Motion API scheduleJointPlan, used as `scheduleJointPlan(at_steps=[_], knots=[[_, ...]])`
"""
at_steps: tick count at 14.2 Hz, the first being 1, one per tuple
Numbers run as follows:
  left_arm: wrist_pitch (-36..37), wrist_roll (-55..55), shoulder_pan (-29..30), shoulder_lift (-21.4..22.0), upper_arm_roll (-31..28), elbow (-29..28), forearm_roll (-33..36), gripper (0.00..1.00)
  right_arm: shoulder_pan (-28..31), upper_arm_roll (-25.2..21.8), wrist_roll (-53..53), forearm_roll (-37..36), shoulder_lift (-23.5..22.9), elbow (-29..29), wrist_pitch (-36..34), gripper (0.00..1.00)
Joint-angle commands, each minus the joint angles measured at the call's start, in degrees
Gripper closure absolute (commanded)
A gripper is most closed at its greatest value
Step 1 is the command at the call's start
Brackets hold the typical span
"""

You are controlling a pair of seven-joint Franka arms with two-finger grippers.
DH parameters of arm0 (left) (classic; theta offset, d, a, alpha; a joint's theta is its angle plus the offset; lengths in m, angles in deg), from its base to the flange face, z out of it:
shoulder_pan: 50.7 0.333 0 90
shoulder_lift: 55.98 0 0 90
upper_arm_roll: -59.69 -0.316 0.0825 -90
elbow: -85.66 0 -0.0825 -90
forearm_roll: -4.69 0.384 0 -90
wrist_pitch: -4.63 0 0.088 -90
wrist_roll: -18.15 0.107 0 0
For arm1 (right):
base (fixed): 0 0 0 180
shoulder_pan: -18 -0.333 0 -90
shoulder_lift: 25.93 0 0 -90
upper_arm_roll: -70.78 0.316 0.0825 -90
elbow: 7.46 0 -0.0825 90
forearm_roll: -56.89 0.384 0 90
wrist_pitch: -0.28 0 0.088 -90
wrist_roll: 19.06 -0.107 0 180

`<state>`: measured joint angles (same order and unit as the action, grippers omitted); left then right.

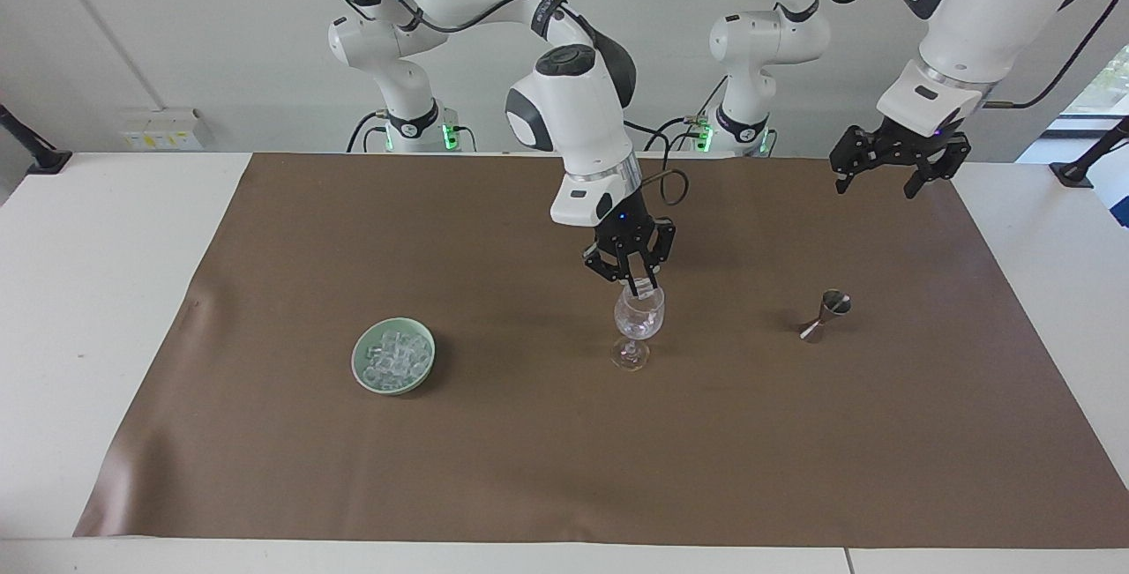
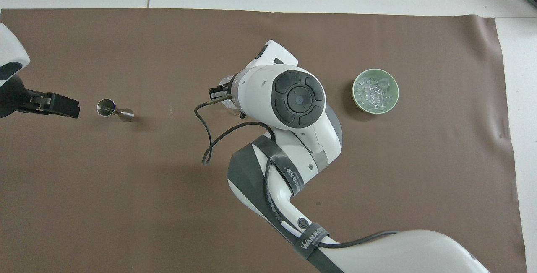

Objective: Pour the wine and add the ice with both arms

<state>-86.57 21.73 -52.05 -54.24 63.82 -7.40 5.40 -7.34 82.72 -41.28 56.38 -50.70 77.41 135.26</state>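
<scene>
Right gripper (image 1: 637, 286): hangs fingers-down just over the mouth of the wine glass, near the middle of the brown mat. Its fingertips are closed on a small clear ice cube (image 1: 641, 289) at the glass's rim; the outer links splay to the sides.
Right arm (image 2: 293, 109): comes in from its own end of the table and bends over the mat's middle, covering most of the glass in the overhead view.
Wine glass (image 1: 638, 324): clear and stemmed, standing upright on its foot on the mat, about halfway between the two long edges. What lies in its bowl cannot be told.
Ice (image 1: 393, 357): a heap of small clear cubes in the bowl, toward the right arm's end of the table.
Bowl (image 2: 360, 102): pale green and round, resting on the mat well apart from the glass, a little farther from the robots than the glass's foot.
Measuring cup (image 1: 825, 316): a small metal double cone standing upright on the mat, toward the left arm's end, well apart from the glass.
Left gripper (image 1: 891, 167): up in the air over the left arm's end of the mat, fingers spread apart, nothing between them.
Mat (image 1: 494, 468): brown sheet covering most of the white table (image 1: 97, 292).
</scene>
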Motion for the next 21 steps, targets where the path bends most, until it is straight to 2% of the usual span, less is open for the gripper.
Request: scheduleJointPlan(at_steps=[1,9,21], knots=[[0.06,-0.95,-1.02,1.95,-1.66,-1.86,-2.37,0.00,0.02,0.45,-2.40,-2.14,-1.07,-1.37,0.55,0.88],[-0.12,-0.07,0.29,1.86,-1.58,-0.28,-2.46,0.00,0.02,0.45,-4.50,-2.14,-1.07,-1.37,0.55,0.74],[1.82,-0.42,0.21,4.23,-1.66,0.07,-2.46,0.00,0.02,0.45,-4.68,-2.05,-1.07,-1.37,0.55,0.70]])
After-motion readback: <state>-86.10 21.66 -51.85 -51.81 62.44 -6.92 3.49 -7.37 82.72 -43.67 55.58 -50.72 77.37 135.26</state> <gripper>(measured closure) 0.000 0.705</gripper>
